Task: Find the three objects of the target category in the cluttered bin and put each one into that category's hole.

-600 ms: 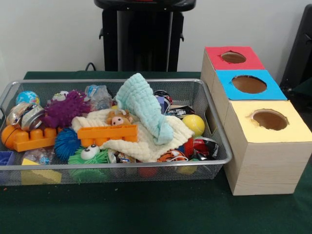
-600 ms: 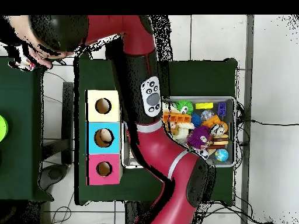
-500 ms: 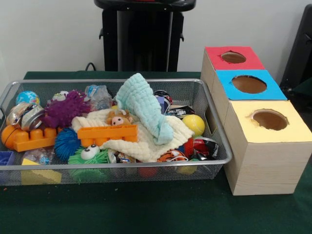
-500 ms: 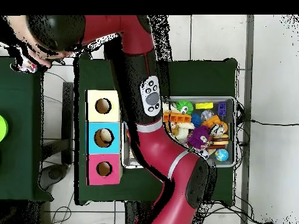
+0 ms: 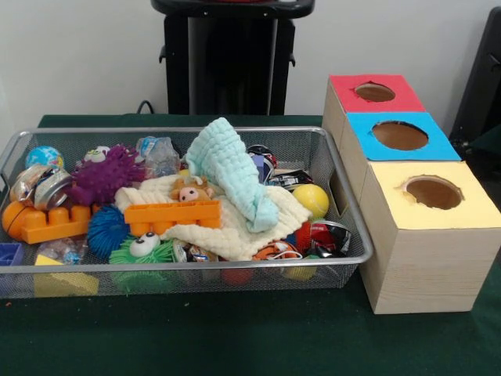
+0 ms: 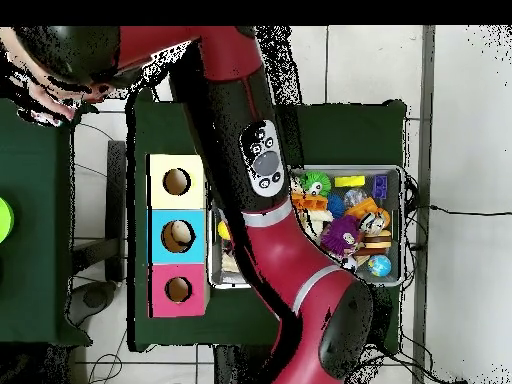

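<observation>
The wire mesh bin (image 5: 182, 130) is packed with toys and cloths. Crinkly wrappers show in it: a clear bluish-white one (image 5: 160, 153) at the back, a shiny silver one (image 5: 41, 185) at the left end, and a red, black and silver one (image 5: 329, 236) at the right front. No white wrapper with coloured blotches shows plainly. The red arm (image 6: 262, 170) crosses over the bin's (image 6: 401, 228) inner half in the overhead view and runs off to the top left. The gripper shows in neither view.
Three hole-topped boxes stand right of the bin: red (image 5: 391, 102), blue (image 5: 435, 146), yellow (image 5: 462, 210). Something pale lies in the blue box's hole (image 6: 178, 235). A mint cloth (image 5: 228, 168), cream cloth (image 5: 235, 227), orange block (image 5: 172, 215) and yellow ball (image 5: 311, 200) cover the bin. A person's hand (image 6: 40, 100) shows at top left.
The arm has swung in the overhead view: its upper stretch has shifted left and its lower bulk right. The bin's contents have not moved.
</observation>
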{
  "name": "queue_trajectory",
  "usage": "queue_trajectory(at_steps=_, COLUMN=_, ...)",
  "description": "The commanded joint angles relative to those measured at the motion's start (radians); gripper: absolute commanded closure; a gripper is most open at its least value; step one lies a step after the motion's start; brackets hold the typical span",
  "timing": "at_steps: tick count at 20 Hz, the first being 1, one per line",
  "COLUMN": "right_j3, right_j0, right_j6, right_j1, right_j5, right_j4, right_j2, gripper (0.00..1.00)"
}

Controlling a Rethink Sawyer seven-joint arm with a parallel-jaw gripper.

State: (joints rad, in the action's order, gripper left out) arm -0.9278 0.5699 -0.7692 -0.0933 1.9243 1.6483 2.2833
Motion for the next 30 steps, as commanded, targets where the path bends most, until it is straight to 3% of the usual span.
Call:
queue_trajectory(at_steps=1, right_j3=0.375, right_j0=-0.108, right_j6=-0.173, right_j1=-0.178, right_j5=0.128, right_j4=-0.057, right_j2=-0.236, gripper=1.00)
queue_trajectory(at_steps=3, right_j3=0.470, right_j0=-0.138, right_j6=-0.076, right_j1=-0.199, right_j5=0.136, right_j4=-0.033, right_j2=-0.258, gripper=1.00)
queue_trajectory(at_steps=8, right_j3=0.598, right_j0=-0.175, right_j6=0.050, right_j1=-0.215, right_j5=0.143, right_j4=-0.009, right_j2=-0.278, gripper=1.00)
queue_trajectory(at_steps=15, right_j3=0.694, right_j0=-0.205, right_j6=0.179, right_j1=-0.234, right_j5=0.147, right_j4=0.074, right_j2=-0.272, gripper=1.00)
queue_trajectory(at_steps=30, right_j3=0.804, right_j0=-0.208, right_j6=0.343, right_j1=-0.216, right_j5=0.153, right_j4=0.252, right_j2=-0.134, gripper=1.00)
